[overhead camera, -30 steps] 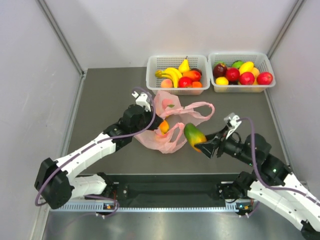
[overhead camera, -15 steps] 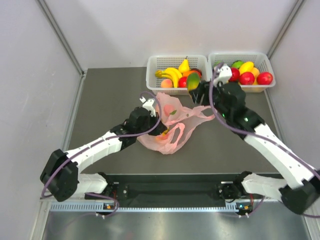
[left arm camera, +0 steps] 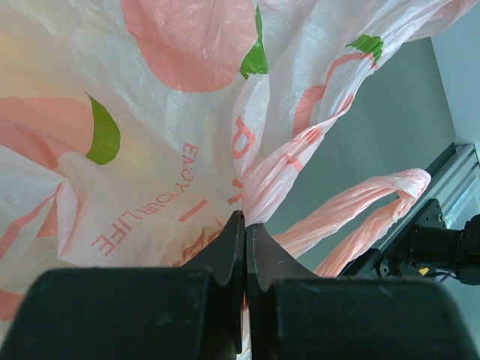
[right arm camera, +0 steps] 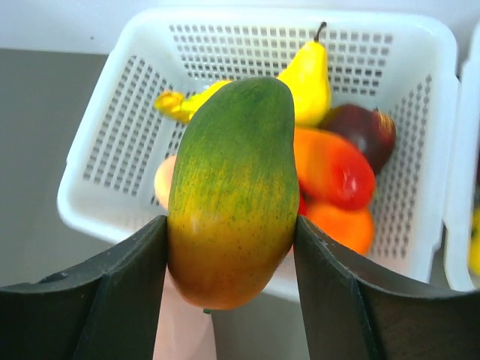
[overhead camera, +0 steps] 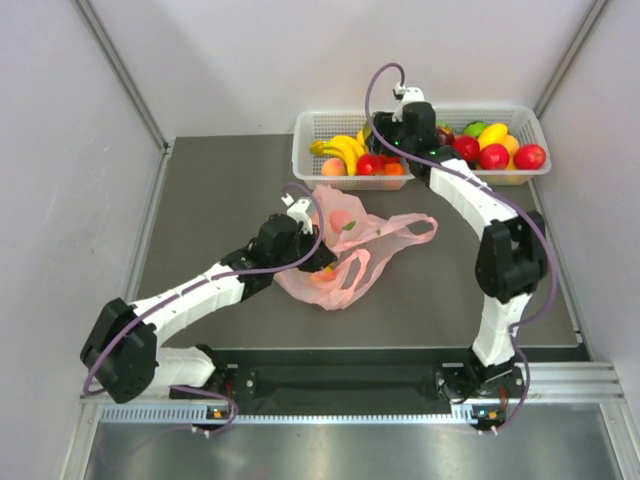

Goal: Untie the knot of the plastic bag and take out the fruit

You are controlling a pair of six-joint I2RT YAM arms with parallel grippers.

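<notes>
The pink plastic bag (overhead camera: 345, 240) lies crumpled mid-table. Its two handle loops (overhead camera: 412, 226) trail loose and apart, and no knot shows. My left gripper (overhead camera: 316, 262) is shut on a fold of the bag's film, pinched flat between the fingertips in the left wrist view, where the gripper (left arm camera: 245, 225) points at the printed bag (left arm camera: 150, 150). An orange fruit (overhead camera: 322, 277) shows faintly through the film. My right gripper (right arm camera: 231, 225) is shut on a green-to-orange mango (right arm camera: 232, 187), held above the left white basket (right arm camera: 112, 150). In the top view that gripper (overhead camera: 388, 150) hides the mango.
Two white baskets stand at the back, the left one (overhead camera: 305, 165) with bananas, a pear and red and orange fruit, the right one (overhead camera: 535, 175) with red, yellow and green fruit. Grey walls close in on both sides. The arms' base rail (overhead camera: 340, 375) runs along the near edge.
My right arm carried the mango from the near table beside the bag up to above the left basket. My left gripper stayed shut on the bag, which shifted slightly.
</notes>
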